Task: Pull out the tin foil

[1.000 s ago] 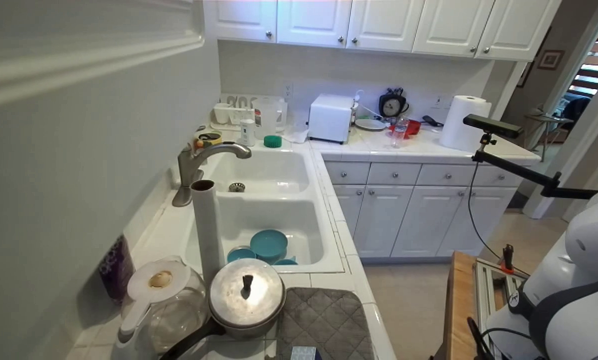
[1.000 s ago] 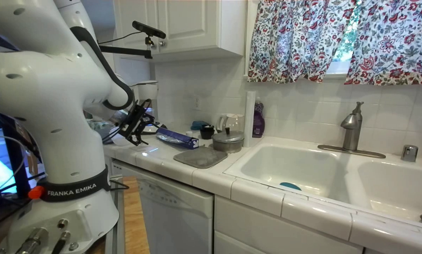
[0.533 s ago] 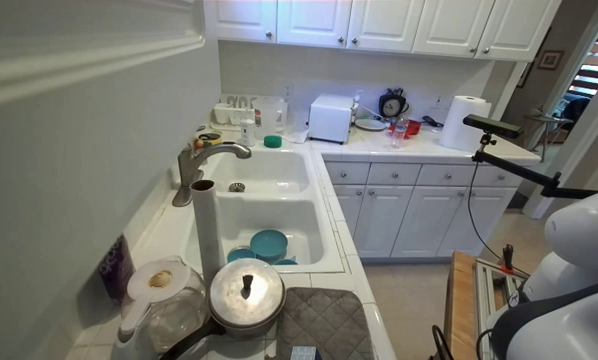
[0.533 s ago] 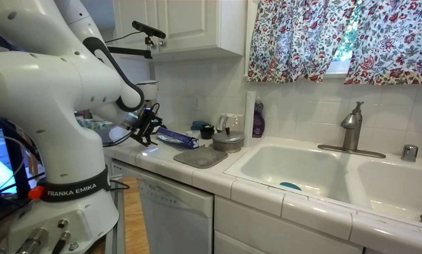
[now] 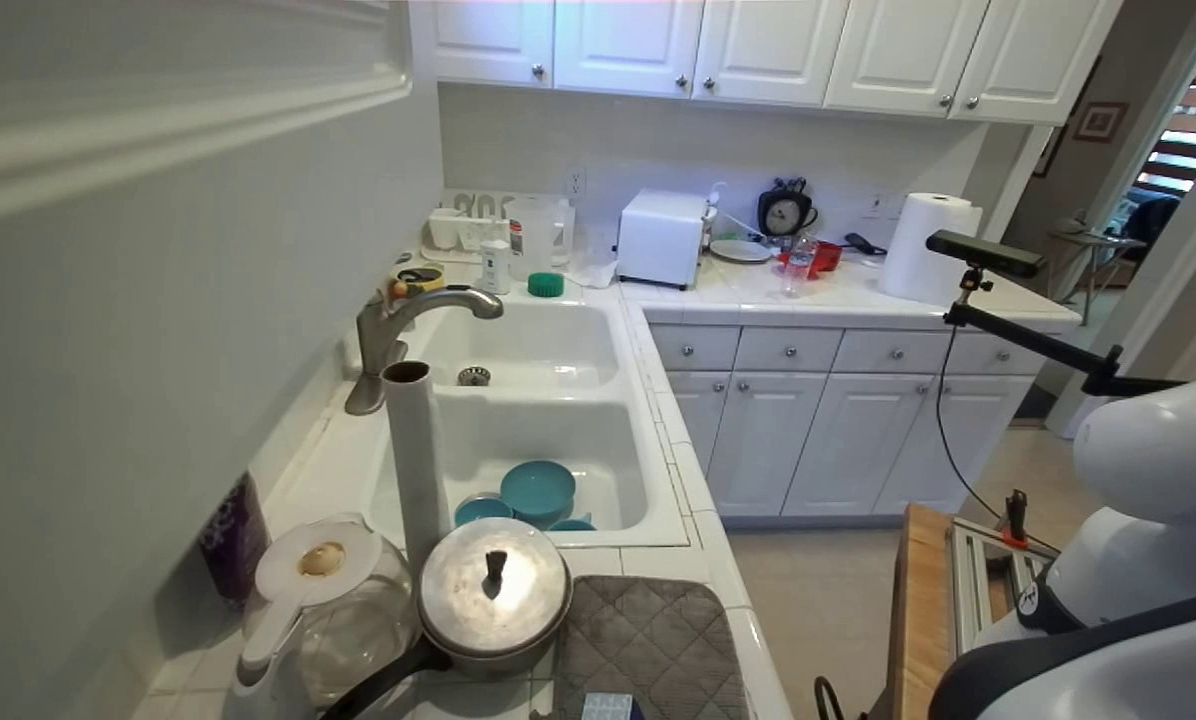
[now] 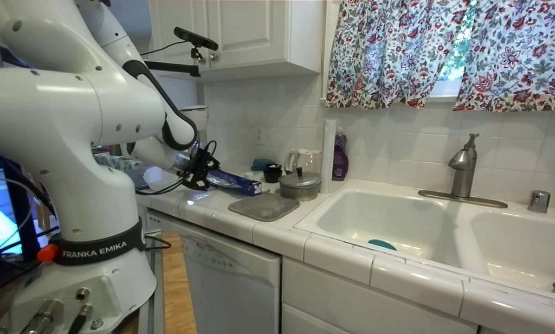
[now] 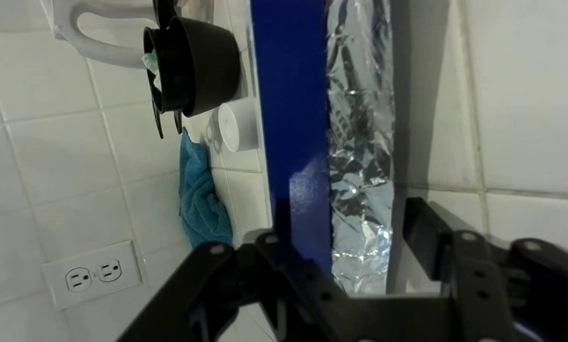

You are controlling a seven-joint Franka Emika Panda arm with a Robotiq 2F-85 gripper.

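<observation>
there are two basins point(image 6: 398, 215), two curtains point(image 6: 391, 55), one faucet point(image 6: 464, 174) and one foil box point(image 7: 293, 104).

2 floral curtains point(image 6: 389, 53), lidded pot point(image 6: 300, 186) beside gray mat point(image 6: 264, 207)

White-tiled bench point(image 6: 280, 235) before me. On it I see long glossy blue box point(image 7: 291, 118), rectangular grey quilted mat point(image 5: 658, 640), lidded silver metal saucepan point(image 6: 300, 191) beside mat, white-lidded clear carafe point(image 5: 358, 635), upright white tube point(image 6: 328, 157), purple plastic bottle point(image 6: 339, 163), crumpled teal cloth point(image 7: 201, 197).
</observation>
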